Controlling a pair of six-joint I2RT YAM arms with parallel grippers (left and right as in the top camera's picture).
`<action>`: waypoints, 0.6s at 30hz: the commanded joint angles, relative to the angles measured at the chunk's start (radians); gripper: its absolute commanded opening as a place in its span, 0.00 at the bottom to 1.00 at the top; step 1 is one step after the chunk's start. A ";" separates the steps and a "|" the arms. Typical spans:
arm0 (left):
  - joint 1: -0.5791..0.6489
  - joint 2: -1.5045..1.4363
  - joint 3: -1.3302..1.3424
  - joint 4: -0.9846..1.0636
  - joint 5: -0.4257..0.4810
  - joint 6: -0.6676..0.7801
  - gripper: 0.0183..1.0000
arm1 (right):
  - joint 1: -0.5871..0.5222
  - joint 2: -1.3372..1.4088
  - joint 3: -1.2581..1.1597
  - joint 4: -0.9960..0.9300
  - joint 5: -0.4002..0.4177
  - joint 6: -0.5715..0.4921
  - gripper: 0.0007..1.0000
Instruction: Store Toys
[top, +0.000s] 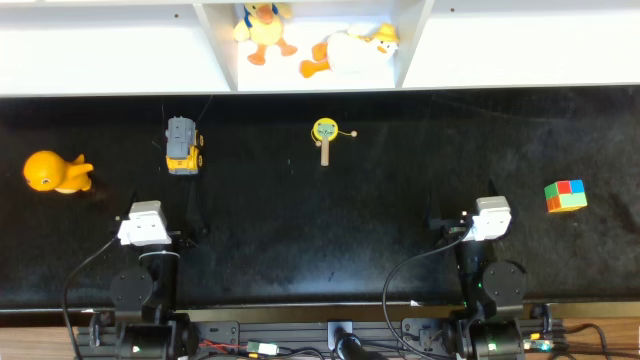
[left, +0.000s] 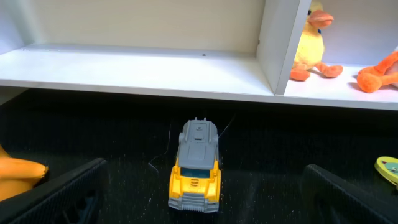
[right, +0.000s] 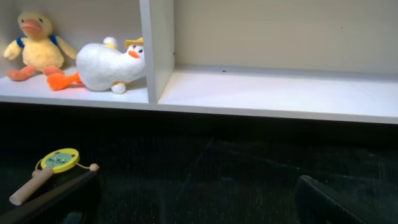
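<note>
A yellow-and-grey toy truck (top: 182, 146) (left: 196, 167) stands on the black table (top: 300, 230), just ahead of my left gripper (top: 146, 212). Its fingers (left: 59, 193) are spread wide and hold nothing. An orange duck toy (top: 55, 172) (left: 18, 173) lies at the far left. A small yellow rattle drum (top: 325, 133) (right: 53, 165) with a wooden handle lies mid-table. A coloured cube (top: 565, 196) sits at the far right. My right gripper (top: 487, 205) hovers well above the table near the front, open, its fingers (right: 339, 202) empty.
A white shelf (top: 110, 50) runs along the table's back edge. Its middle compartment holds a yellow duck plush (top: 263, 28) (right: 34, 46) and a white goose plush (top: 350, 50) (right: 112, 65). The side compartments (right: 280, 93) are bare.
</note>
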 joint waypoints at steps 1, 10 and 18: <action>-0.002 -0.011 -0.001 -0.003 0.002 0.018 1.00 | -0.006 -0.008 0.001 0.006 -0.006 0.008 1.00; -0.002 -0.011 -0.001 -0.004 0.003 0.018 1.00 | -0.006 -0.008 0.001 0.006 -0.006 0.008 1.00; -0.002 -0.002 0.069 -0.143 0.010 0.014 1.00 | -0.006 -0.008 0.001 0.006 -0.006 0.008 1.00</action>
